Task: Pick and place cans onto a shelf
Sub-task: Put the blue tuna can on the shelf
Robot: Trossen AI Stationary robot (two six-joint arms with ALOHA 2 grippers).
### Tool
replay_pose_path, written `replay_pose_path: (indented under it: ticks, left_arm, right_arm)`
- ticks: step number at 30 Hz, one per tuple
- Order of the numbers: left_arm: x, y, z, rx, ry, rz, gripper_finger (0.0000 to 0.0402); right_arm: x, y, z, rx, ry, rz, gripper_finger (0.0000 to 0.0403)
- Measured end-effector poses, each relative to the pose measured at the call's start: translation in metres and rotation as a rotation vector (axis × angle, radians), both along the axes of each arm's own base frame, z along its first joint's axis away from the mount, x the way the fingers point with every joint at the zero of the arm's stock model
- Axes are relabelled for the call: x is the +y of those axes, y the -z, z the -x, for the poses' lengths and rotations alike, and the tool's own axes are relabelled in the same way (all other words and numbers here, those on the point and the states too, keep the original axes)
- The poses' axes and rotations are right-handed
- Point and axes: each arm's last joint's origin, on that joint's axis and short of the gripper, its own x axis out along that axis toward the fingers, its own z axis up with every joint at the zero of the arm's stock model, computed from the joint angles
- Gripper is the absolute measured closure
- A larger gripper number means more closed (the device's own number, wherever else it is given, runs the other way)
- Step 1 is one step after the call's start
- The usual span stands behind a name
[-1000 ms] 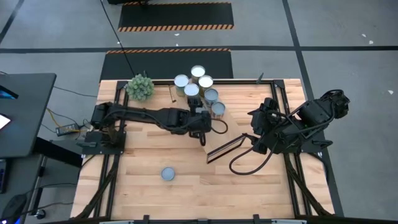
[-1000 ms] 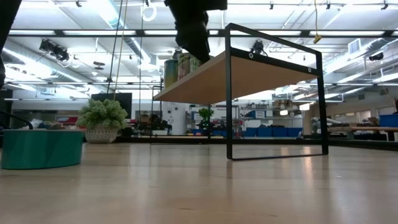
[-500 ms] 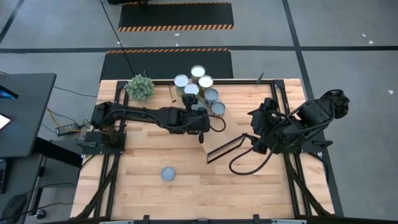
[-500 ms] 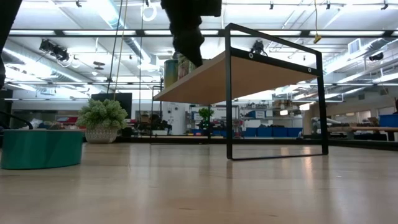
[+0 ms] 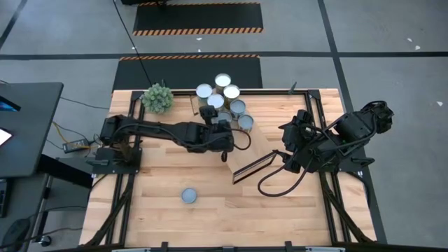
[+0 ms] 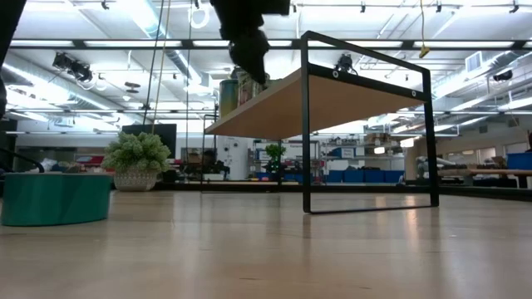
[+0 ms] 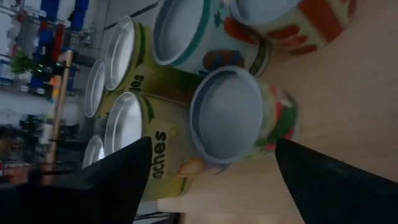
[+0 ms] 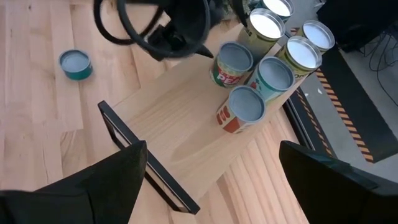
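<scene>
**Left arm above cans on raised shelf**

Nearest the front table edge, one short teal-sided can with a silvery top (image 5: 189, 195) sits alone on the pale wooden tabletop (image 5: 161, 210). Farther back, the left gripper (image 5: 222, 148) hovers over the light-wood shelf with its black metal frame (image 5: 246, 166), fingers spread and holding nothing. Beyond it, seven silver-topped cans (image 5: 238, 107) stand clustered at the shelf's far end. The right gripper (image 8: 205, 186) waits at the right, fingers spread. A green spiky plant ball (image 5: 158, 97) sits at the back left.

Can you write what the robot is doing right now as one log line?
left gripper: open, empty, beside shelved cans | shelf: seven cans | teal can: on table | right gripper: open, waiting
</scene>
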Motion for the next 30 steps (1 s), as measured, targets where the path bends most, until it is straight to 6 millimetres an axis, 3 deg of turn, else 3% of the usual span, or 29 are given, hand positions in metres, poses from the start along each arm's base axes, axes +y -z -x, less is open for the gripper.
replay_pose_path:
  ticks: [9, 16, 22, 30]
  left_arm:
    - [-0.02, -0.045, 0.03, -0.266, 0.031, 0.259, 0.0084]
    - [-0.05, -0.064, 0.061, -0.223, 0.185, 0.467, 0.0131]
    - [-0.082, -0.051, 0.067, -0.085, 0.263, 0.816, 0.0156]
    - [-0.122, 0.012, 0.085, 0.123, 0.139, 0.979, 0.0145]
  right_arm:
    - [0.0, 0.0, 0.0, -0.002, 0.002, 0.007, 0.003]
    - [-0.001, -0.001, 0.0, -0.018, 0.015, 0.036, 0.003]
    - [-0.001, -0.002, -0.001, -0.037, 0.027, 0.051, 0.003]
    - [0.0, -0.003, -0.003, -0.049, -0.001, 0.06, 0.003]
